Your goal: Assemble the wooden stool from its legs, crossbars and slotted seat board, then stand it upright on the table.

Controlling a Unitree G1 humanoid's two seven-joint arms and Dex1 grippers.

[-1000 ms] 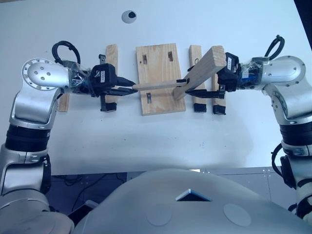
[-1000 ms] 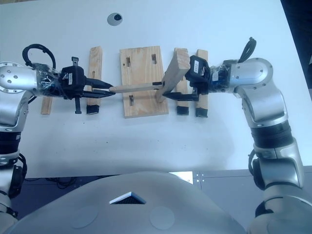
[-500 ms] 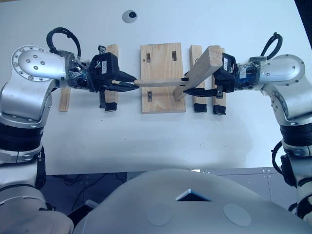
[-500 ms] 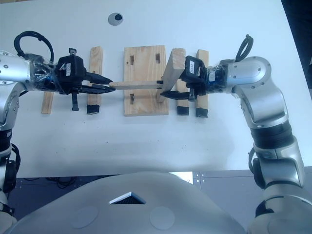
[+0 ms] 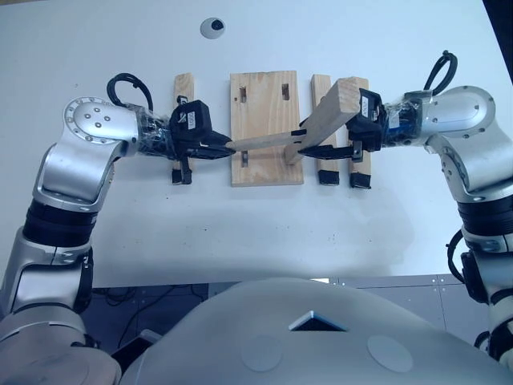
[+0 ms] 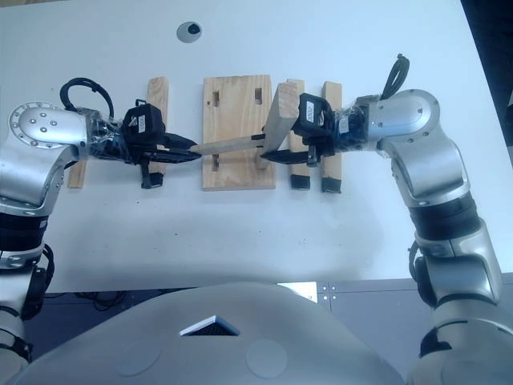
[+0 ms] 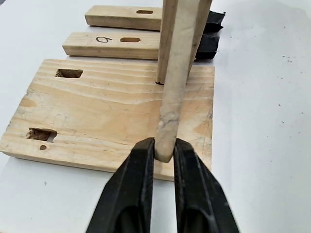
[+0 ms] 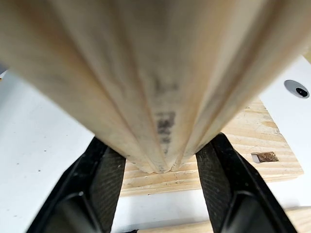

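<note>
Left hand [image 7: 164, 147] is pinched tight on one end of the crossbar [image 5: 260, 141]; the other end meets the leg [image 5: 335, 108]. Right hand [image 5: 309, 141] is clamped around that leg, holding it tilted over the seat board [image 5: 263, 100], which lies flat on the tabletop [image 5: 240, 216].

Left hand [image 5: 227, 147] and right hand [image 5: 305, 142] clamped, elbows out, wrists turned inward

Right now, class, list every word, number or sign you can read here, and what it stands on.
"6" or "9", orientation unclear: handwritten on a loose leg.
White stickers on the left end effector and right end effector: too small to read.
Dark mark on the held leg: blurred.
</note>
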